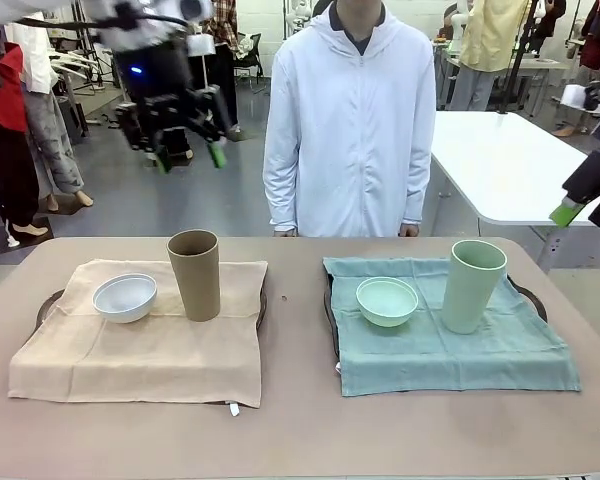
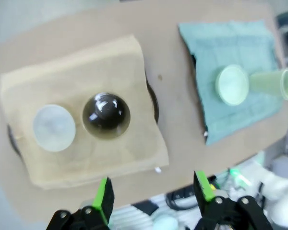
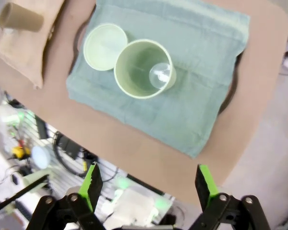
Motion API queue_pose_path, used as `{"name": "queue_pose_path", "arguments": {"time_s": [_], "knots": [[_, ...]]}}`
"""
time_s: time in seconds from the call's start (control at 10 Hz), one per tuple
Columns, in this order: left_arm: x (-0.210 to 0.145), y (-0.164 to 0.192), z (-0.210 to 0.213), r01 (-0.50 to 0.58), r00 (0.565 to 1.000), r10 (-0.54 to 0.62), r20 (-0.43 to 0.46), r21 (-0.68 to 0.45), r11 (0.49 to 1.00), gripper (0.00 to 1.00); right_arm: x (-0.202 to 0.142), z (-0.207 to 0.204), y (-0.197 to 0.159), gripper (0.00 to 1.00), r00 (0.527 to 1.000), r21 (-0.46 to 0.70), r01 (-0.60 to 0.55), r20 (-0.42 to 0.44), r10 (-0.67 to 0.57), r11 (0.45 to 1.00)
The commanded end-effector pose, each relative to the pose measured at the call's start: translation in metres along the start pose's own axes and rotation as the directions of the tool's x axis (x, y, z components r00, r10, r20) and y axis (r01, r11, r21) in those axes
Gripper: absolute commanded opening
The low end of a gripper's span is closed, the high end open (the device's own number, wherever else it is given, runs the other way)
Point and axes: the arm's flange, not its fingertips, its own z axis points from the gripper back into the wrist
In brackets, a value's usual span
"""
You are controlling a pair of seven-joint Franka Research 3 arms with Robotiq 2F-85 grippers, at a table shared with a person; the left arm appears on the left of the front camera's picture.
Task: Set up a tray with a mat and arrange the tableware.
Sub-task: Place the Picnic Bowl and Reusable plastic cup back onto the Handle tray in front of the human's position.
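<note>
Two round bowls, white and mint, and two tall cups, brown and mint, sit paired on two cloth mats, beige and teal (each over a dark tray). Bare worktop separates them. Left end effector, at 11 o'clock, spread and empty; right end effector likewise spread.

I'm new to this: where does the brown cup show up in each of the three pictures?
Front view: brown cup left of centre, upright on the beige mat.
Left wrist view: seen from above, centre-left, dark inside.
Right wrist view: top-left corner, looking tipped sideways.
Shared landmark: the beige mat beneath it.
</note>
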Motion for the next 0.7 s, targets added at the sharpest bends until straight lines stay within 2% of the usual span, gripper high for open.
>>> {"name": "queue_pose_path", "arguments": {"time_s": [0.0,0.2,0.3,0.6], "knots": [[-0.025,0.059,-0.002,-0.056,0.998,0.056,-0.001,-0.132,0.99,0.87,0.003,0.023,-0.029,1.0,0.994,0.161,0.1,0.03,-0.106,0.982],[-0.03,0.111,-0.007,-0.114,0.993,0.114,-0.015,-0.277,0.954,0.87,-0.006,0.035,-0.063,1.0,0.977,0.278,0.183,0.053,-0.205,0.943],[-0.036,0.148,-0.001,-0.146,0.988,0.151,-0.016,-0.37,0.917,0.87,-0.015,0.038,-0.078,1.0,0.968,0.337,0.206,0.066,-0.242,0.919],[-0.058,0.223,-0.006,-0.233,0.963,0.271,-0.009,-0.539,0.809,0.87,-0.046,0.041,-0.113,1.0,0.955,0.437,0.23,0.072,-0.288,0.87]]}}
